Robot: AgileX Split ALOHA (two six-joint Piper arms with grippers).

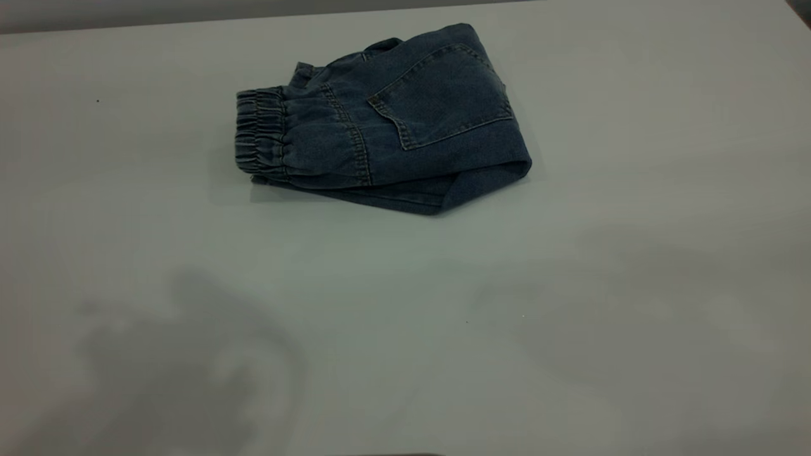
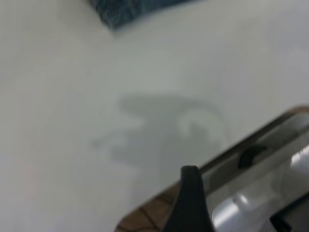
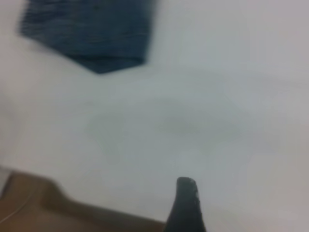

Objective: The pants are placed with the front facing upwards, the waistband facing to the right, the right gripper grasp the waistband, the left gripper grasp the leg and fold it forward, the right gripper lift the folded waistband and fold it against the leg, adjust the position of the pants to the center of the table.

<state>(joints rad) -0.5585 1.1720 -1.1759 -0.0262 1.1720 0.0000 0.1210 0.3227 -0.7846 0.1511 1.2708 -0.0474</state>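
The pants (image 1: 386, 120) lie folded in a compact bundle on the white table (image 1: 405, 329), close to its back edge, with a patch back pocket (image 1: 443, 95) facing up. The ruched waistband (image 1: 260, 136) sits at the bundle's left end. No arm shows in the exterior view, only two faint shadows on the near tabletop. A black part of my left gripper (image 2: 189, 203) shows in the left wrist view, over the table's near edge, far from a corner of the pants (image 2: 125, 9). The right gripper (image 3: 186, 205) hangs likewise near the edge, apart from the pants (image 3: 91, 34).
A metal frame piece (image 2: 260, 183) and brown floor (image 2: 145, 217) lie beyond the table edge in the left wrist view. Brown floor (image 3: 38, 203) also shows past the edge in the right wrist view. Bare tabletop surrounds the pants.
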